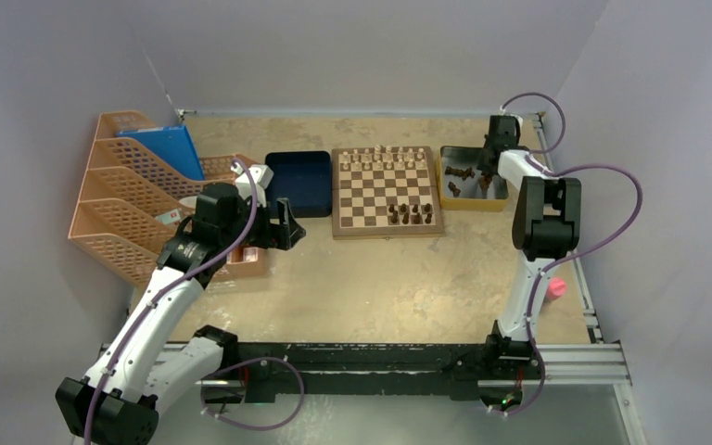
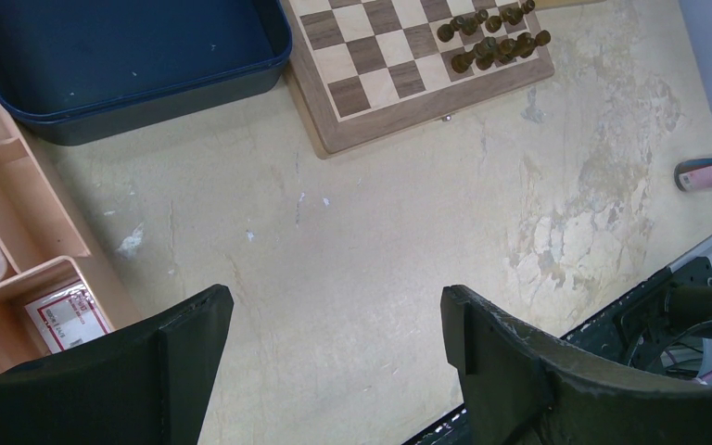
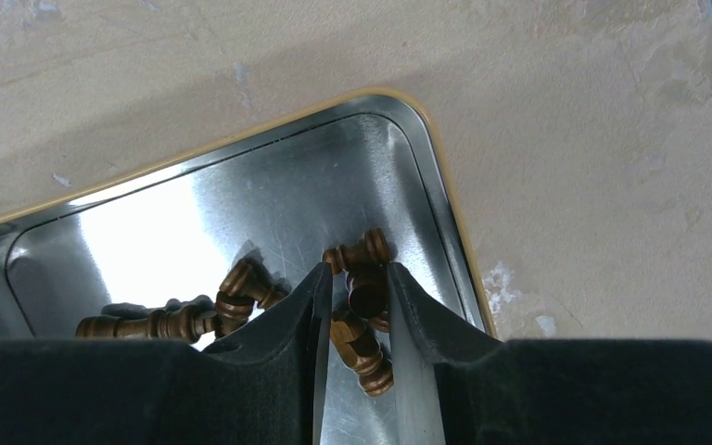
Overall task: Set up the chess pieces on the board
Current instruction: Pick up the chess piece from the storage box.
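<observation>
The board [image 1: 371, 199] lies mid-table, with pale chessmen along its far rows and several dark chess pieces [image 1: 410, 214] standing at its near right; the left wrist view shows that group [image 2: 491, 42] too. More dark pieces [image 3: 176, 323] lie toppled in the silver tray [image 3: 195, 232] right of the board. My right gripper [image 3: 357, 273] is down in that tray's corner, jaws narrowly apart around one dark piece [image 3: 368, 297], with a thin slit left at the left finger. My left gripper [image 2: 334, 306] hangs wide open and empty over bare table left of the board.
A dark blue tray [image 1: 298, 183] sits against the board's left edge. Orange file racks [image 1: 139, 185] fill the left side, beside the left arm. A pink object [image 1: 556, 289] lies near the right arm's base, and the metal rail runs along the near edge.
</observation>
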Motion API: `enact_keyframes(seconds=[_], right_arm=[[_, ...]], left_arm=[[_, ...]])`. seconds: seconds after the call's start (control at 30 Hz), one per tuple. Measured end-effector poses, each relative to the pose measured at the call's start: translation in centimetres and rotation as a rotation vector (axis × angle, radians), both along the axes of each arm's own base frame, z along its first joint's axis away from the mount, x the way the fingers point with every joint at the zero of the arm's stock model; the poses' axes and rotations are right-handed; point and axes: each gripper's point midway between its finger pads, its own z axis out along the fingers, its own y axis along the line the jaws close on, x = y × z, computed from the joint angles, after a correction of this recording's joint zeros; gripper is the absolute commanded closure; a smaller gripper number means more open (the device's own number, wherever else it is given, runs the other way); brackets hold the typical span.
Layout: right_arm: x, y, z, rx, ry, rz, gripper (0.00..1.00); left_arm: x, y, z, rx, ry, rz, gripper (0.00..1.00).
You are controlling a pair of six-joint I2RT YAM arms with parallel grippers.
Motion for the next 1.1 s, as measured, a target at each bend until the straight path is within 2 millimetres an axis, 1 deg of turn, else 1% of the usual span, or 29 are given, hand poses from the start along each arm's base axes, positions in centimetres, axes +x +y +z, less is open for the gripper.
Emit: enact_keyframes(seconds=[0.17, 0.27, 0.3, 0.47, 0.63, 0.77, 0.9, 1.1], right_arm=[[-0.1, 0.0, -0.1, -0.002, 0.006, 0.002, 0.77], [-0.1, 0.0, -0.1, -0.003, 0.008, 0.004, 0.84], [-0.1, 0.0, -0.1, -0.004, 0.008, 0.004, 0.85], [-0.2, -0.1, -0.1, -0.007, 0.009, 0.003, 0.85], [-0.2, -0.3, -0.1, -0.016, 0.009, -0.006, 0.86], [-0.2, 0.1, 0.0, -0.026, 0.012, -0.005, 0.87], [-0.4, 0.8, 0.1, -0.035, 0.022, -0.006, 0.87], [-1.2, 2.7, 0.5, -0.045, 0.045, 0.002, 0.88]], left_arm=[[0.0, 0.0, 0.0, 0.0, 0.0, 0.0, 0.17], [0.0, 0.0, 0.0, 0.0, 0.0, 0.0, 0.17], [0.0, 0.0, 0.0, 0.0, 0.0, 0.0, 0.17], [0.0, 0.0, 0.0, 0.0, 0.0, 0.0, 0.17], [0.0, 0.0, 0.0, 0.0, 0.0, -0.001, 0.17], [0.0, 0.0, 0.0, 0.0, 0.0, -0.001, 0.17], [0.0, 0.0, 0.0, -0.001, -0.001, 0.0, 0.17], [0.0, 0.0, 0.0, -0.001, -0.001, -0.001, 0.17]])
